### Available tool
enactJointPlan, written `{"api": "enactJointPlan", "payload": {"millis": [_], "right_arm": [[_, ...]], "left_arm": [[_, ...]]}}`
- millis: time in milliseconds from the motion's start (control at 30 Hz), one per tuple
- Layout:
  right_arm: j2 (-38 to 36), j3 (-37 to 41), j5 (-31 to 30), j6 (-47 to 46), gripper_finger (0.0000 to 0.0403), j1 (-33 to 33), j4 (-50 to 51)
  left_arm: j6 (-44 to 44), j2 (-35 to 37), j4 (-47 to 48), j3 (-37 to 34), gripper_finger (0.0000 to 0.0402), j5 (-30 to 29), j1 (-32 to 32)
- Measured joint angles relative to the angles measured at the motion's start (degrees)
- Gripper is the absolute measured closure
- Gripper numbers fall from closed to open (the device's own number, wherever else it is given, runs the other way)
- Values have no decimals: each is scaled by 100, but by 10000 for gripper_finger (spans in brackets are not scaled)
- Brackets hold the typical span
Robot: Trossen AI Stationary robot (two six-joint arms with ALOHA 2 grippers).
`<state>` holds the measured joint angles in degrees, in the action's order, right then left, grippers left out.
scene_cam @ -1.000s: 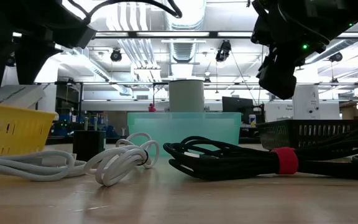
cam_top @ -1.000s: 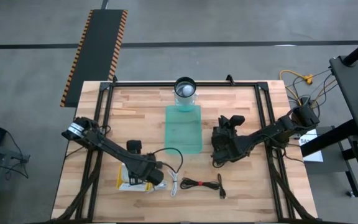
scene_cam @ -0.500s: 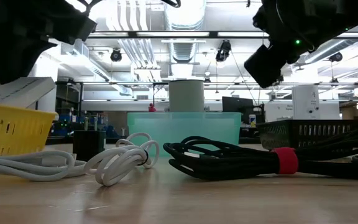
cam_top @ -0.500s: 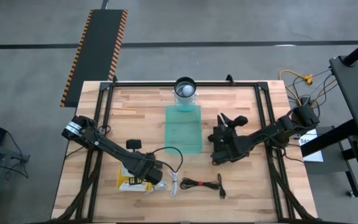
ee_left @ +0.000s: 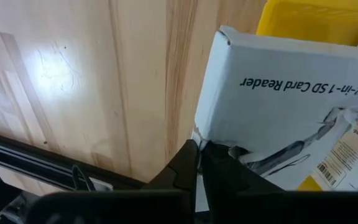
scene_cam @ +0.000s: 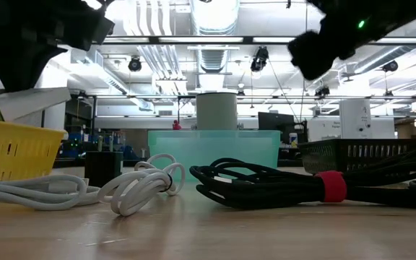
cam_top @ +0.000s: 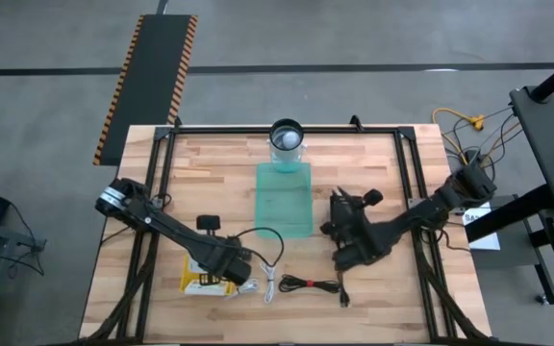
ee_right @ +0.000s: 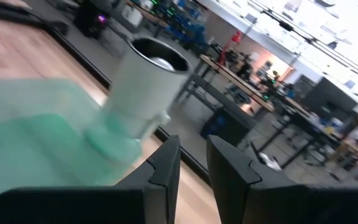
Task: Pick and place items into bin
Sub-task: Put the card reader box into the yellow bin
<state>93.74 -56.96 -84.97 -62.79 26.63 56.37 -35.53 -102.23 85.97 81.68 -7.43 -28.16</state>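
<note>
My left gripper (cam_top: 233,271) is low over the yellow basket (cam_top: 196,281) at the near left and is shut on a white card-reader box (ee_left: 278,93). The box shows tilted above the basket's rim (scene_cam: 13,137) in the low view. A printed packet (ee_left: 353,155) lies under it. My right gripper (cam_top: 340,240) hangs in the air right of the teal bin (cam_top: 284,197), fingers a little apart, with nothing between them (ee_right: 193,165). A white cable (scene_cam: 121,189) and a coiled black cable (scene_cam: 266,186) lie on the table near the front edge. My left gripper pinches the white box by its lower edge close to a corner (ee_left: 205,135), between the two fingers. The fingers slant down at it from above. The box sits tilted, one end (scene_cam: 31,101) raised over the basket's rim; the basket wall hides its lower end.
A metal cup (cam_top: 287,136) with a white ball stands at the bin's far end. A small black cube (scene_cam: 103,167) stands by the white cable. A dark mesh basket (scene_cam: 367,155) shows at the right in the low view. Bare wood lies at both sides of the bin.
My left gripper has taken hold of the white box, whose shown end has risen a little above the yellow basket. My right gripper has swung toward the table's near edge, turning as it went, and stays clear of the table.
</note>
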Motion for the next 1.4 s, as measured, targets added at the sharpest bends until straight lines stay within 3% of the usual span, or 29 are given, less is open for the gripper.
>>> {"api": "enactJointPlan", "payload": {"millis": [167,467,700,867,1033,1167,1300,1400], "right_arm": [[-1,-146,-57,127,335,339,-1],[0,-141,-57,17,335,385,-14],[1,-145,-353,-580,335,494,-164],[1,-152,-86,-794,335,774,-295],[-27,-461,1062,-122,335,984,-335],[-27,-709,2475,1333,336,939,-745],[-29,-759,4602,3926,336,824,-2115],[-29,-467,6719,5953,336,764,-4101]], "left_arm": [[-60,115,15,-1,401,-113,-4],[-981,131,383,17,401,-362,-191],[-1223,124,404,17,401,-382,-467],[-1324,124,406,17,401,-396,-467],[-1314,124,407,17,402,-397,-472],[-1320,124,406,17,402,-397,-485],[-1317,124,404,19,402,-397,-487],[-1317,124,404,21,402,-398,-496]]}}
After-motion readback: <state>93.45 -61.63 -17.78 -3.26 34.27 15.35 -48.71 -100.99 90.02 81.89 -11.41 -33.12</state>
